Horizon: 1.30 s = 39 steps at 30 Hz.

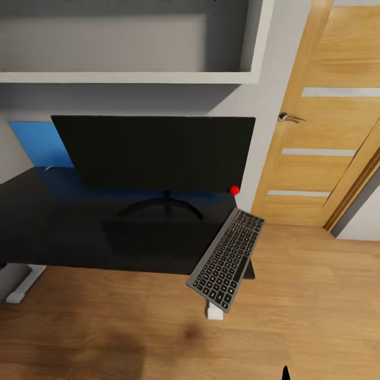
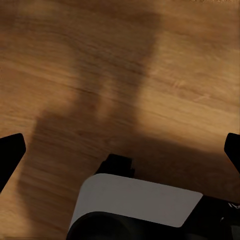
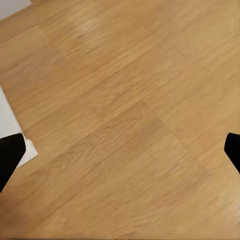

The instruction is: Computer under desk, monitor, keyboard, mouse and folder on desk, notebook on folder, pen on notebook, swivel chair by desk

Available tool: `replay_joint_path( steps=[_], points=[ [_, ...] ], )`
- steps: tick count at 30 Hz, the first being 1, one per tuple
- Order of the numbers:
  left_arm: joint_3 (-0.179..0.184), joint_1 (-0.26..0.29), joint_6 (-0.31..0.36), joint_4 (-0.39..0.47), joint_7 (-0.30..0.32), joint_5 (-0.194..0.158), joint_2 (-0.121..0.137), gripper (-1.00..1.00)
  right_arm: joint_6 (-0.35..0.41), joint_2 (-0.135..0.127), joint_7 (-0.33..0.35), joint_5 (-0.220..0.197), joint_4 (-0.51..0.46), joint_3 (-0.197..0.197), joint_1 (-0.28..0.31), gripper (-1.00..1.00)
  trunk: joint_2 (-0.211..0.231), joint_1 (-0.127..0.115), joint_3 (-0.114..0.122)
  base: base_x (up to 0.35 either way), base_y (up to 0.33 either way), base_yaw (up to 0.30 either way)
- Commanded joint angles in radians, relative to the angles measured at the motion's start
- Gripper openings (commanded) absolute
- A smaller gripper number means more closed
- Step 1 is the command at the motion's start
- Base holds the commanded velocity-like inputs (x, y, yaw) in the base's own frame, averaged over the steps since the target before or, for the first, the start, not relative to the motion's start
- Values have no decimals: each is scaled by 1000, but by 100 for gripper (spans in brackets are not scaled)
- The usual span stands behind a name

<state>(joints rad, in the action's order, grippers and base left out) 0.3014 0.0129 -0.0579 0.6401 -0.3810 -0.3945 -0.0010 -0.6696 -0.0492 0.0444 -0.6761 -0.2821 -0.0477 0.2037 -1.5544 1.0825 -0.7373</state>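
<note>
The monitor (image 1: pixel 153 153) stands upright on the glossy black desk (image 1: pixel 53 221), a red dot at its lower right corner. The keyboard (image 1: pixel 227 258) lies slantwise at the desk's right end, to the right of the monitor's stand, and its near end hangs out past the front edge. My left gripper (image 2: pixel 120 155) is open and empty over the wood floor, with part of my own base below it. My right gripper (image 3: pixel 120 155) is open as well, fingertips far apart above bare floorboards. The mouse, folder, notebook, pen, swivel chair and computer are out of view.
A wooden door (image 1: pixel 322 132) with a metal handle stands right of the desk. A grey shelf (image 1: pixel 132 76) hangs above the monitor, and a blue wall panel (image 1: pixel 39 142) sits behind its left side. White desk legs (image 1: pixel 24 287) rest on the plank floor (image 1: pixel 316 316).
</note>
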Motion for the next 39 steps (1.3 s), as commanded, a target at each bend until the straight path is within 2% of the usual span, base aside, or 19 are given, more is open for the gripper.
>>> replay_joint_path(
  steps=[1, 7, 12, 21, 36, 39],
  points=[
    [7, 1, -6, 0, -7, -10, 1, 100, -2, 1, 5, -2, 0, -4, 0, 100, 0, 0, 1, -5, -11, 166],
    [7, 1, -6, 0, -7, -10, 1, 100, -14, 3, 5, -3, 0, -4, 0, 100, 0, 0, 8, -2, -23, 166],
    [7, 1, -6, -1, -7, -10, 1, 100, -31, 3, 5, -3, 0, -4, 0, 100, 0, 0, 14, 0, -211, 166],
    [7, 1, -2, -2, -7, -12, 1, 100, -52, 3, 5, -3, -1, -5, 0, 100, 0, 0, 24, 0, -310, 144],
    [7, 1, -2, -2, -7, -12, 4, 100, -53, 5, 5, -2, -2, -5, 0, 100, 0, 0, 26, 0, -346, 12],
    [7, 1, -4, -2, -7, -13, 4, 100, -90, 10, 5, -3, 0, -4, 0, 100, 0, 0, 27, 0, -306, 94]
  ],
)
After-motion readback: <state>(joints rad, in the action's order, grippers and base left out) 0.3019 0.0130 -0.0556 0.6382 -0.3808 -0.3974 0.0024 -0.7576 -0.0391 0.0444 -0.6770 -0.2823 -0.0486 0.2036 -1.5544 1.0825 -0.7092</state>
